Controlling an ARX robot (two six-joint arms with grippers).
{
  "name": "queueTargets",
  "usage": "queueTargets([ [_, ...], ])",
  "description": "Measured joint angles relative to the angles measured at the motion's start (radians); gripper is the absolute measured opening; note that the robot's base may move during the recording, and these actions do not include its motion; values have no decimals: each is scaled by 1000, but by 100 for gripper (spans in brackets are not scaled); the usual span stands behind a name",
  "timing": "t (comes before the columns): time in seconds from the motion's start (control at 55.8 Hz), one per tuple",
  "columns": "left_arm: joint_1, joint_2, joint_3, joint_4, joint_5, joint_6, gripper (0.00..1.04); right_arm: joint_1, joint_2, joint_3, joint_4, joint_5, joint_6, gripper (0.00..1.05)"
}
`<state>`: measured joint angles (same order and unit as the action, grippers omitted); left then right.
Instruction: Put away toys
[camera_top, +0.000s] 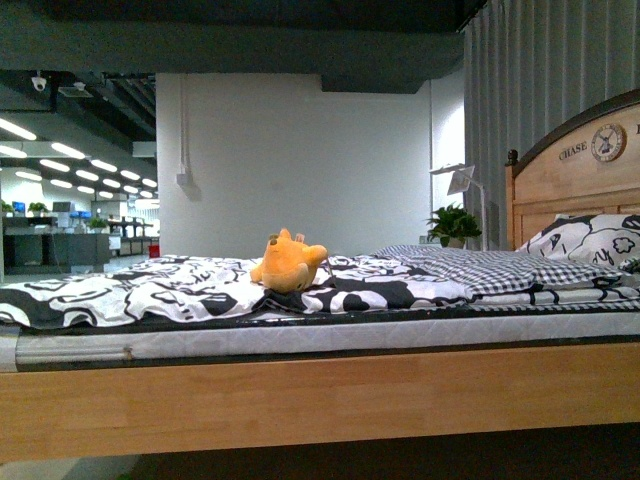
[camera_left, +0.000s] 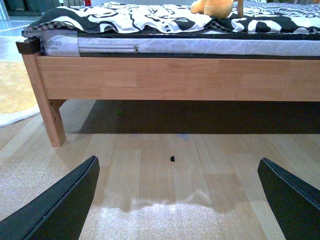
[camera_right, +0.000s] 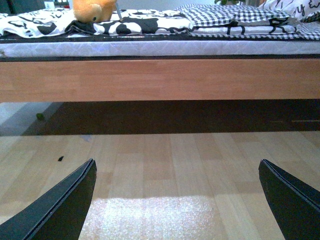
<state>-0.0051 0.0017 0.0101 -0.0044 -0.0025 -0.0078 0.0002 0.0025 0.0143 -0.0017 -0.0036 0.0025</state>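
orange plush toy (camera_top: 289, 264) lies on black-and-white bedding (camera_top: 170, 290) over a wooden bed (camera_top: 320, 395).

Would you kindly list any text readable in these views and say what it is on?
"CHASE" on the wooden headboard, beside a round emblem too small to read.
"gbao", its start unclear, on the mattress side.
Nothing else is legible.

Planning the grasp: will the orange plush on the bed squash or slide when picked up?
The orange plush looks soft and rounded, so it probably squashes and feels light. Lying on rumpled black-and-white bedding, it likely drags rather than rolls if pushed.
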Motion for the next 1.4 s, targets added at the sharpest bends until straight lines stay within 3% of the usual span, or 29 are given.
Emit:
queueTargets([
  [1.398,1,-1,0,0,2,0,98,0,0,0,0,3,0,98],
])
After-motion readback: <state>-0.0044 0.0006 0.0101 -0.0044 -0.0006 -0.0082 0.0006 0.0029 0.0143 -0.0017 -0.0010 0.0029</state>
